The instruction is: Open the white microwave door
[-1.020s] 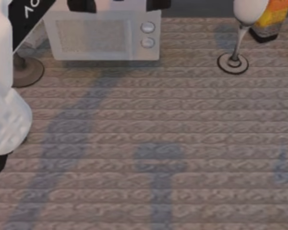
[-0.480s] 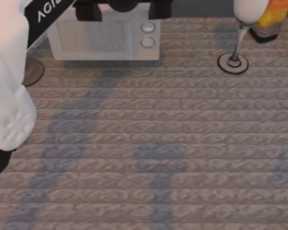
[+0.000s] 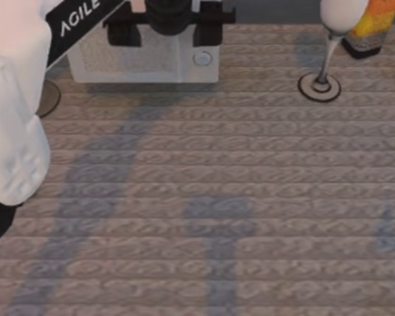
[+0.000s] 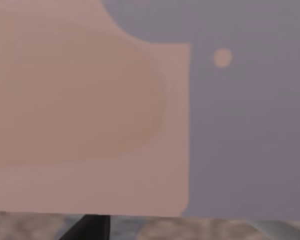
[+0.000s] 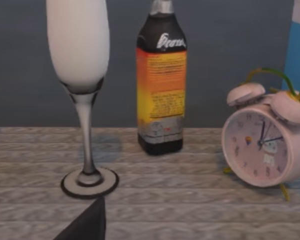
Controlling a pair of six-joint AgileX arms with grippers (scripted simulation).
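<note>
my left arm reaches in from the top view's left edge, and its end effector [image 3: 166, 23] hangs right over the white microwave [image 3: 145, 59], which sits at the far edge of the tabletop [image 3: 204, 184], left of centre. two dark fingers [image 3: 123, 26] stand well apart, one over the left part of the door [image 3: 128, 56] and one near the knob panel, so the end effector is spread wide and closed on nothing. the door lies flat against the oven's front, not swung out. one silver knob [image 3: 202, 58] shows below the right-hand finger; the arm covers the rest of the panel. the left wrist view is filled by a pale, close surface and i cannot tell what part it is.

my right end effector shows only as a dark finger tip [image 5: 85, 225] low in the right wrist view; i cannot tell its state. past it stand a tall stemmed glass [image 5: 82, 95], a dark bottle with an orange label [image 5: 161, 80] and a pink alarm clock [image 5: 265, 140].
</note>
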